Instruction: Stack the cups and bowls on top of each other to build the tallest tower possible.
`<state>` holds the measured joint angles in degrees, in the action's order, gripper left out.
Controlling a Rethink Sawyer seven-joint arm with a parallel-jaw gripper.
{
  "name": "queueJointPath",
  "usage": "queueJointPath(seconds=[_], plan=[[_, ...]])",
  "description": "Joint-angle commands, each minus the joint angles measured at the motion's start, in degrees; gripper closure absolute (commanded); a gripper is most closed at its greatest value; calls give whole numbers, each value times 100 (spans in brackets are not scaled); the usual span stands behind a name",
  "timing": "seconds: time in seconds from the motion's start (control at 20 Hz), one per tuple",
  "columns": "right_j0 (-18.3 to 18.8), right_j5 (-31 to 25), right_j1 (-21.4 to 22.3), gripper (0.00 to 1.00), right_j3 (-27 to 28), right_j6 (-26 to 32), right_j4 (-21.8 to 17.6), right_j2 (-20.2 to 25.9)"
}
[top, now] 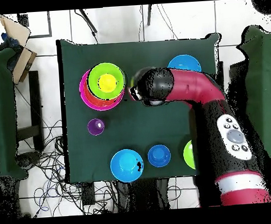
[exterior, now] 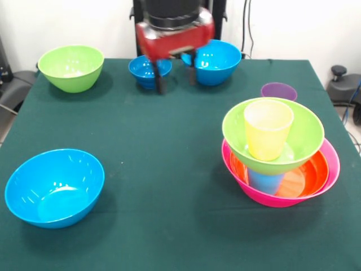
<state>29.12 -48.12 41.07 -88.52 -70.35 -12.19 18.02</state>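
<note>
We see the tower (exterior: 280, 164) at one side of the bench (exterior: 169, 135): pink bowl, orange, a green bowl, yellow cup on top. Our claw (exterior: 176, 79) hangs released, empty; next we should grasp the purple cup (exterior: 278, 91)

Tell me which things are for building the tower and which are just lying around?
For the tower: pink bowl, orange bowl, green bowl, yellow cup, light blue cup, purple cup, loose green bowl, three blue bowls.
Lying around: cables, cardboard box.
</note>
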Motion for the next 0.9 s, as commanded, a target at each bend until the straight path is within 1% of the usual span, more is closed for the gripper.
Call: queueJointPath(seconds=[0.05, 0.35, 0.55, 0.8, 0.9], plan=[[398, 450, 325, 0, -1323, 1116, -911, 354], [651, 972, 477, 0, -1969, 744, -1238, 478], [751, 1372, 562, 0, -2355, 513, -1458, 502], [712, 1861, 530, 0, -2680, 137, -1691, 411], [689, 1943, 551, 0, -2788, 64, -1722, 395]])
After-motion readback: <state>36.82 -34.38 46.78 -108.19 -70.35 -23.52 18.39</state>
